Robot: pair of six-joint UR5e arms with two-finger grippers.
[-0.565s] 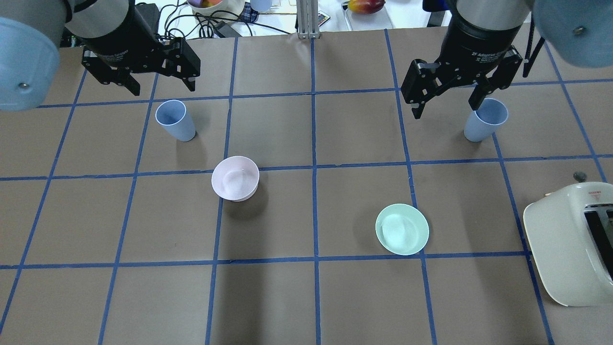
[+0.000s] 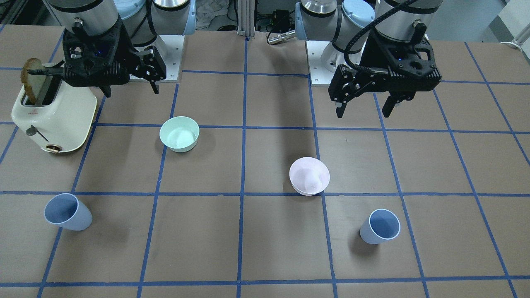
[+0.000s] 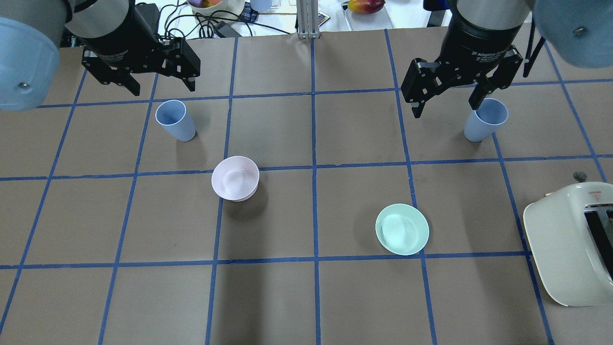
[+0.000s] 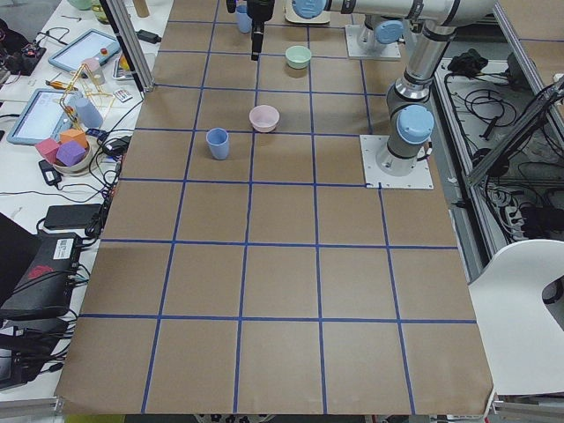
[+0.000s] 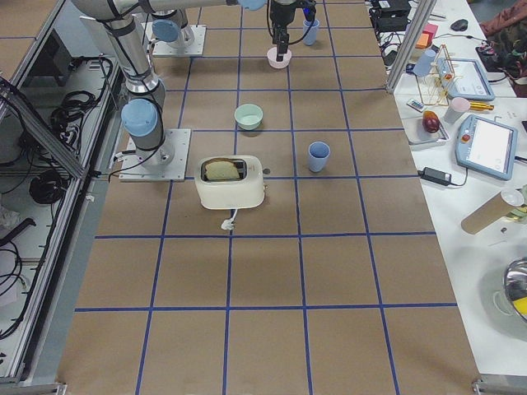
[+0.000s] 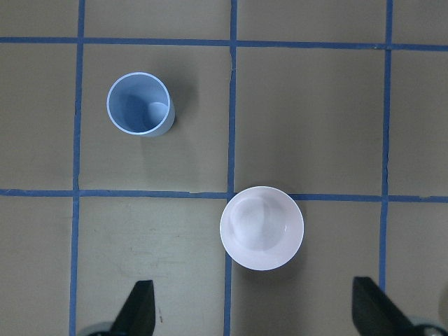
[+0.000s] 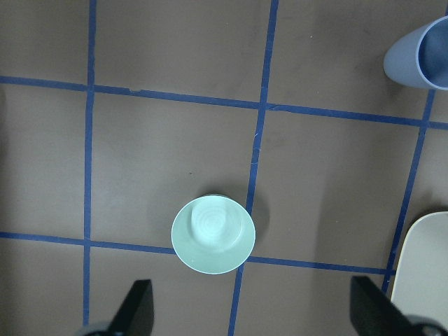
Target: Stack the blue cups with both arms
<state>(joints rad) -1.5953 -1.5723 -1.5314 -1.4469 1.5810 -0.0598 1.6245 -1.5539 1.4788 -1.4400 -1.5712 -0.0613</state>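
Two pale blue cups stand upright on the table. One cup [image 3: 175, 120] is at the far left, just in front of my left gripper [image 3: 163, 89], which is open and empty above the table. It also shows in the left wrist view [image 6: 140, 105] and the front view [image 2: 380, 226]. The other cup [image 3: 483, 120] is at the far right, beside one finger of my right gripper [image 3: 446, 110], which is open and empty. That cup shows at the right wrist view's top right corner [image 7: 423, 52] and in the front view [image 2: 68, 212]. Neither gripper touches a cup.
A pale pink bowl [image 3: 235, 178] sits left of centre and a mint-green bowl [image 3: 402, 229] right of centre. A cream toaster [image 3: 570, 244] with toast [image 2: 31, 78] stands at the near right edge. Cables and clutter lie beyond the table's far edge.
Neither gripper has moved in the overhead view. Both stay open. The cups and bowls have not moved.
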